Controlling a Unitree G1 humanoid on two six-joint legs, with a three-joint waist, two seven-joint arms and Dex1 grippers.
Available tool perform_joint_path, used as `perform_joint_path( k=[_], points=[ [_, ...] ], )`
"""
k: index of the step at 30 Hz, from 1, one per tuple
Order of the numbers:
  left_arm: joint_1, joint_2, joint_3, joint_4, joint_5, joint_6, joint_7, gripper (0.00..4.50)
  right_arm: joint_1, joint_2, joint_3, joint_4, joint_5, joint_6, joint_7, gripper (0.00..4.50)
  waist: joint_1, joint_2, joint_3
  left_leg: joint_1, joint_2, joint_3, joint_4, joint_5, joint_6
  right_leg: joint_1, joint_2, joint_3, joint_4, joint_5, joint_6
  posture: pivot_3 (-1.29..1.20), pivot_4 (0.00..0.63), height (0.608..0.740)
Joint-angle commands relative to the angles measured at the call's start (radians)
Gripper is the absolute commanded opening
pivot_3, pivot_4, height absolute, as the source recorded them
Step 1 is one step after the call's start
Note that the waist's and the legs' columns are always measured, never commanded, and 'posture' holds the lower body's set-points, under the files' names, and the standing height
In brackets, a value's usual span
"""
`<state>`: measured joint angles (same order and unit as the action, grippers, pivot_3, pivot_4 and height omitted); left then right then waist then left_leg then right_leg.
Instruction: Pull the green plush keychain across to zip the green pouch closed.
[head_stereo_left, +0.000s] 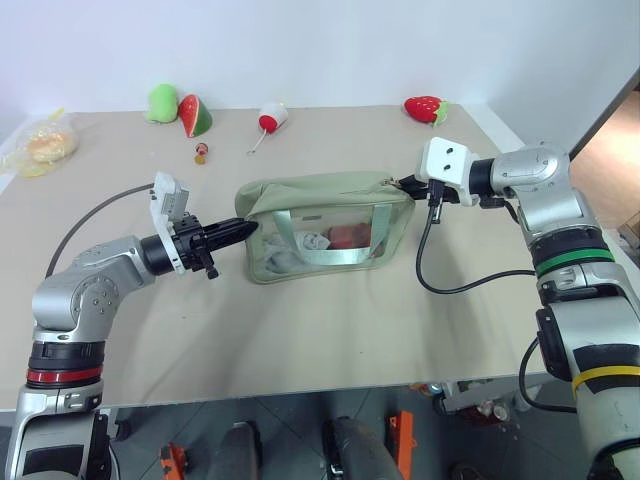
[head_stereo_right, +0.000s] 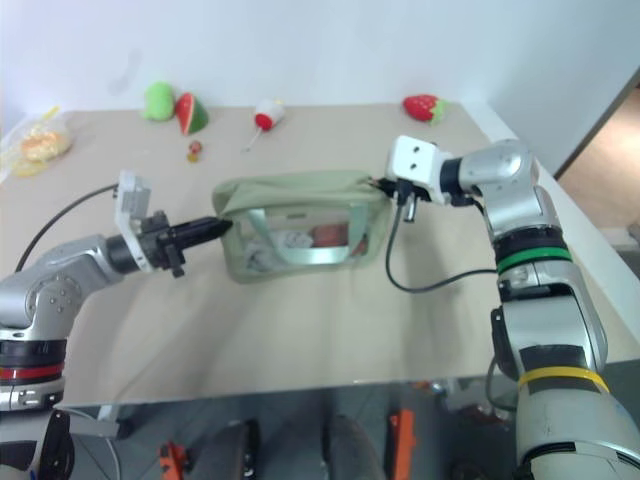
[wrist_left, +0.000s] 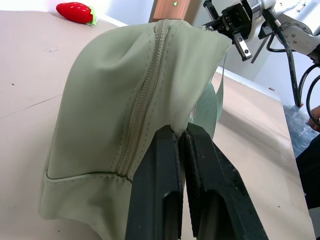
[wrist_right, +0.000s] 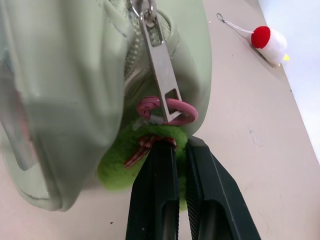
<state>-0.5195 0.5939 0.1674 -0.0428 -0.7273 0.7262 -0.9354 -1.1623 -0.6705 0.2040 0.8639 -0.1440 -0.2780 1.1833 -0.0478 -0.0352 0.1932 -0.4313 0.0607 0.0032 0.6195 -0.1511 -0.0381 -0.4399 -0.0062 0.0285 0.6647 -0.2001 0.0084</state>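
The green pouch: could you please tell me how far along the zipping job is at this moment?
Done: both grips are set. The left gripper has its jaws shut on the end fabric of the green pouch, bracing it. The right gripper is shut on the green plush keychain, which hangs from the metal zipper pull at the opposite end. In hand: holding both ends. Left: whether any zip remains open cannot be told.

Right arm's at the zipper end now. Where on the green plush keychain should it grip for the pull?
Grip the green plush keychain on its plush body just below the pink ring, coming from the pouch's end, where the right gripper is already shut on it. The metal zipper pull is thin and slick; the plush is soft and hangs clear of the green pouch.
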Motion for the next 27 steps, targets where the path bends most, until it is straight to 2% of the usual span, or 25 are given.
perform_joint_path(
  k=[1, 9, 16, 23, 27],
  points=[
    [-0.022, -0.003, 0.017, -0.021, -0.018, -0.011, -0.002, 0.0, -0.034, -0.026, -0.016, 0.013, -0.02, -0.025, -0.056, 0.14, 0.0, 0.0, 0.0, 0.0, 0.0, 0.0, 0.0, 0.0, 0.0, 0.0, 0.0, 0.0, 0.0, 0.0, 0.0, 0.0, 0.15, 0.74],
    [-0.027, -0.009, 0.014, -0.016, -0.015, -0.009, -0.007, 0.0, -0.017, -0.117, -0.005, 0.012, -0.083, -0.07, -0.111, 0.14, 0.002, 0.0, 0.0, -0.001, 0.0, 0.0, 0.0, 0.0, 0.0, 0.0, -0.001, 0.0, 0.0, 0.0, 0.0, 0.0, 0.15, 0.74],
    [-0.029, -0.012, 0.013, -0.01, -0.011, -0.011, -0.011, 0.0, -0.002, -0.163, -0.019, -0.027, -0.078, -0.071, -0.111, 0.14, 0.002, 0.0, 0.0, 0.0, 0.0, 0.0, 0.0, 0.0, 0.0, 0.0, 0.0, 0.0, 0.0, -0.002, -0.003, 0.0, 0.15, 0.74],
    [-0.027, -0.013, 0.016, -0.013, -0.013, -0.01, -0.009, 0.0, 0.166, -0.099, 0.019, -0.184, -0.09, -0.057, -0.148, 0.14, 0.002, 0.0, 0.0, 0.0, 0.0, 0.0, 0.0, 0.0, 0.0, 0.0, 0.0, 0.0, 0.0, -0.001, -0.001, 0.0, 0.15, 0.74],
    [-0.024, -0.01, 0.019, -0.018, -0.016, -0.006, -0.007, 0.0, 0.242, -0.044, 0.076, -0.216, -0.177, -0.075, -0.25, 0.14, 0.002, 0.0, 0.0, 0.0, 0.0, 0.0, 0.0, 0.0, 0.0, 0.0, 0.0, 0.0, 0.0, 0.0, 0.001, 0.0, 0.15, 0.74]
  ],
)
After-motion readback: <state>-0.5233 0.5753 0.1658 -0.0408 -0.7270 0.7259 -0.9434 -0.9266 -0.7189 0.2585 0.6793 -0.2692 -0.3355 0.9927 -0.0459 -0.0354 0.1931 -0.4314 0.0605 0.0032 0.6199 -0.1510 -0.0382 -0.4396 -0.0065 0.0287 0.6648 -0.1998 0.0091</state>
